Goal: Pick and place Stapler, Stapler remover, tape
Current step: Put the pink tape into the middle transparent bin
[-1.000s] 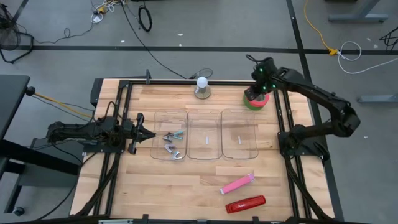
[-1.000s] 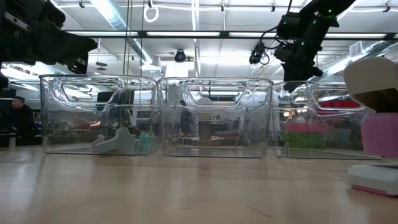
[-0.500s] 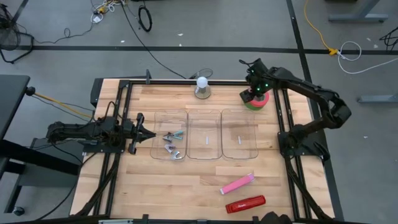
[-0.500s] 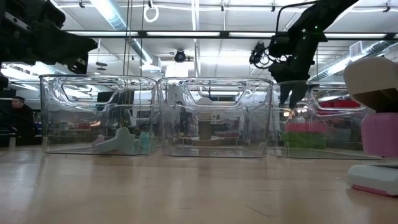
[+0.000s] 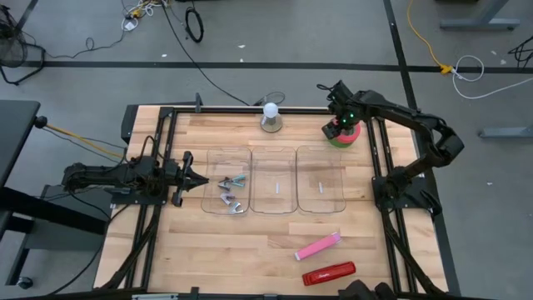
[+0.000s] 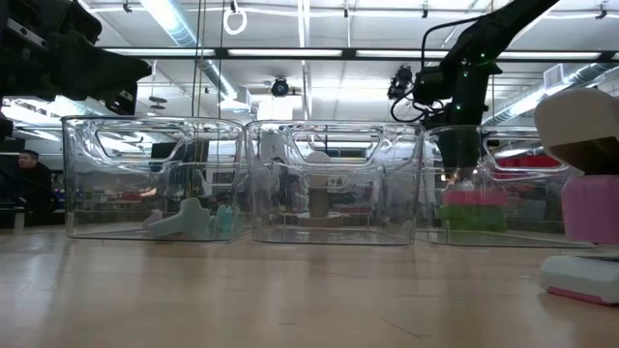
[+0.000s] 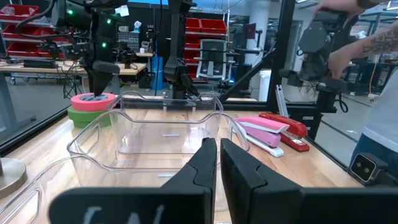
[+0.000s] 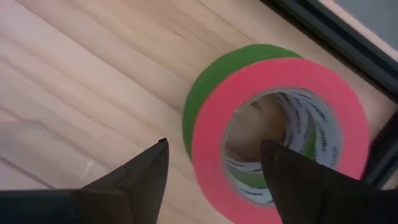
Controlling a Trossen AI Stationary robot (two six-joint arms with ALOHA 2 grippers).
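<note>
The tape (image 8: pixel 273 124) is a pink roll stacked on a green one, lying flat at the table's far right (image 5: pixel 346 135). My right gripper (image 8: pixel 214 171) points steeply down just above it, open. One finger stands outside the rolls' rim and the other over the hole; in the low view it (image 6: pixel 460 164) hangs just over the tape (image 6: pixel 474 208). A pink stapler (image 5: pixel 317 247) and a red stapler (image 5: pixel 328 273) lie near the front edge. Staple removers (image 5: pixel 231 190) lie in the left bin. My left gripper (image 5: pixel 188 177) rests shut at the left.
Three clear bins (image 5: pixel 274 180) stand in a row mid-table; the middle and right ones hold nothing. A white ball on a grey base (image 5: pixel 271 117) stands at the far edge. Black frame rails run beside the tape. A person stands beyond the table's front edge.
My right gripper has come down toward the tape and tipped to point more steeply down, its fingers now just above the rolls. The tape has stayed where it was.
</note>
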